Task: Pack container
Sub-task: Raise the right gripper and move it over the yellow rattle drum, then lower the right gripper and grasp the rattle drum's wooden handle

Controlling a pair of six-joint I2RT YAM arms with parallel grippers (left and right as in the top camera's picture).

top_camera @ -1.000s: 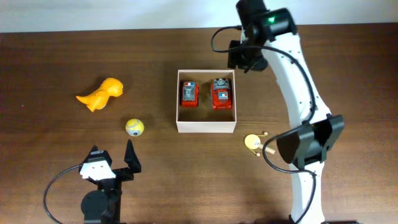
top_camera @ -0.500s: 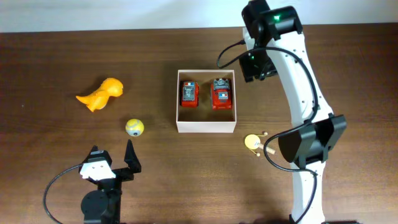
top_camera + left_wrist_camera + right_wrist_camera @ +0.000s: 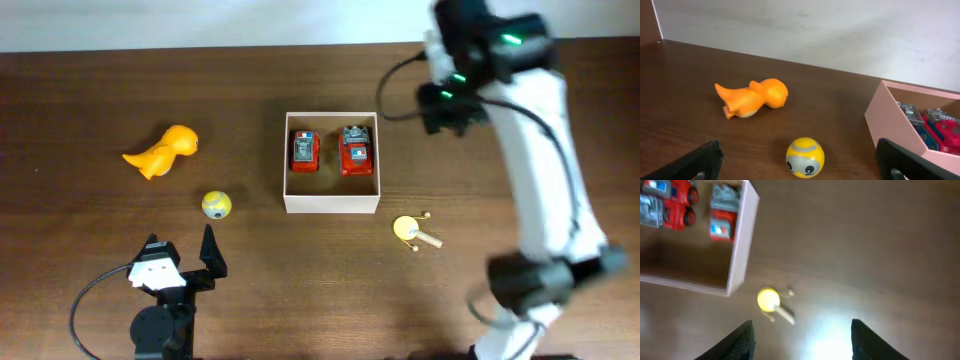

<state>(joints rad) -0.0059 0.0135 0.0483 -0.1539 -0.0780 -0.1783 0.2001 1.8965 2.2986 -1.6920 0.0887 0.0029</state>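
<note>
The container [image 3: 331, 205] is a square white-walled box at the table's middle, and two red toy cars [image 3: 304, 151] [image 3: 356, 150] lie in it. An orange dinosaur toy [image 3: 163, 151] and a yellow ball with a face [image 3: 216, 205] lie to its left. A small yellow toy with a stick [image 3: 408, 229] lies to its front right. My left gripper [image 3: 180, 252] is open and empty near the front edge, and the ball [image 3: 805, 157] sits just ahead beyond its fingertips [image 3: 800, 167]. My right gripper [image 3: 447, 105] is open and empty, raised to the right of the container [image 3: 742, 240].
The left wrist view shows the orange toy [image 3: 752, 97] lying on its side and the container's near wall [image 3: 890, 117] at right. The right wrist view shows the small yellow toy [image 3: 769, 300] beyond my open fingers [image 3: 802, 340]. A pale wall stands behind the table.
My right arm has swung to the right, from the container's back right corner to well right of it. The left arm and the toys have not moved.
</note>
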